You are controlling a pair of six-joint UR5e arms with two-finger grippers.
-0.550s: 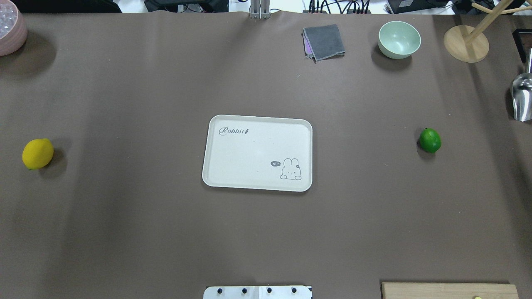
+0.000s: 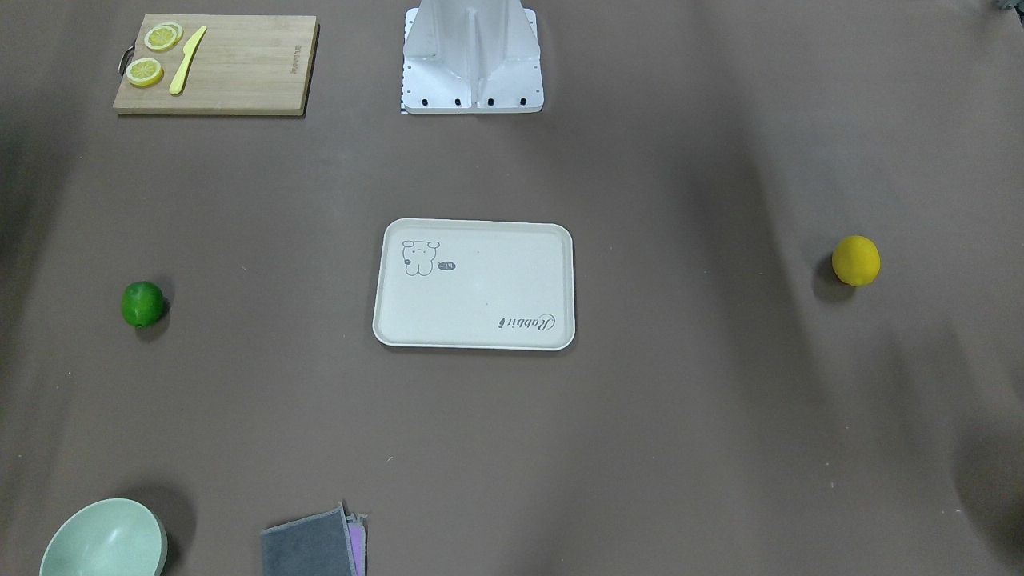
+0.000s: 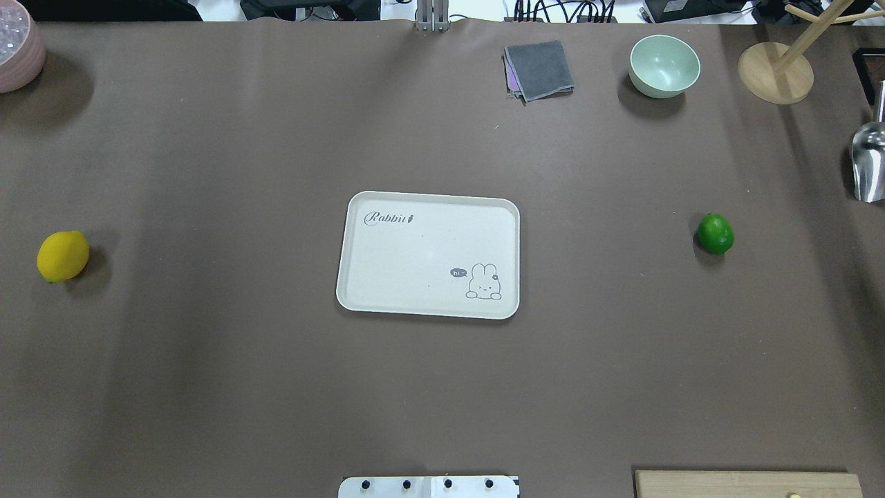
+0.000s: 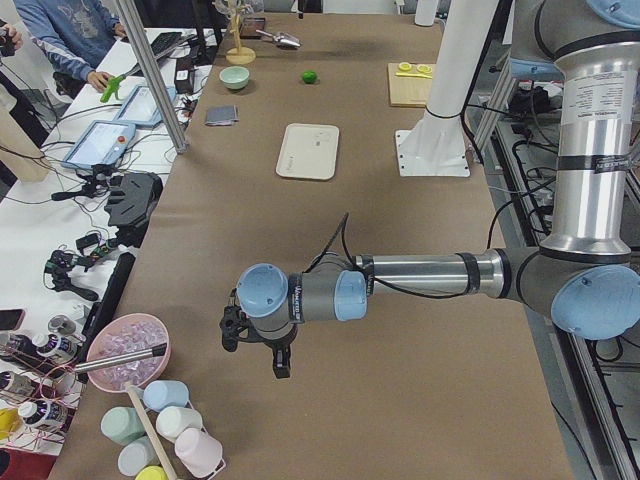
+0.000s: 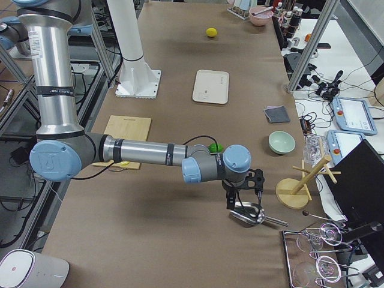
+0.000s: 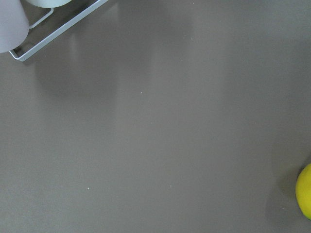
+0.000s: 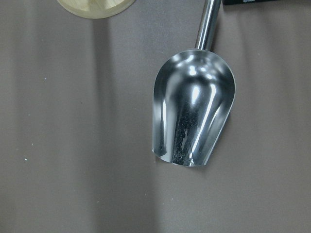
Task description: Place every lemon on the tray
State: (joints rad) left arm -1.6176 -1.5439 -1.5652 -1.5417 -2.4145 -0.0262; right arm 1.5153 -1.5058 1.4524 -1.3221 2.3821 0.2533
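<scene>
The yellow lemon (image 3: 63, 256) lies on the brown table far left of the tray (image 3: 422, 256); it also shows in the front view (image 2: 855, 260) and at the left wrist view's right edge (image 6: 305, 191). The green lemon (image 3: 715, 233) lies far right of the tray, also in the front view (image 2: 142, 303). The tray holds nothing. My left gripper (image 4: 255, 352) shows only in the exterior left view, hovering over the table; it is open. My right gripper (image 5: 245, 198) shows only in the exterior right view, over a metal scoop; it is open.
A metal scoop (image 7: 194, 111) lies under the right wrist, at the table's right edge (image 3: 868, 166). A wooden stand (image 3: 774, 72), mint bowl (image 3: 664, 66), grey cloth (image 3: 538, 69) and pink bowl (image 3: 17, 52) line the far side. A cutting board (image 2: 240, 64) with lemon slices sits near the robot base (image 2: 472, 56).
</scene>
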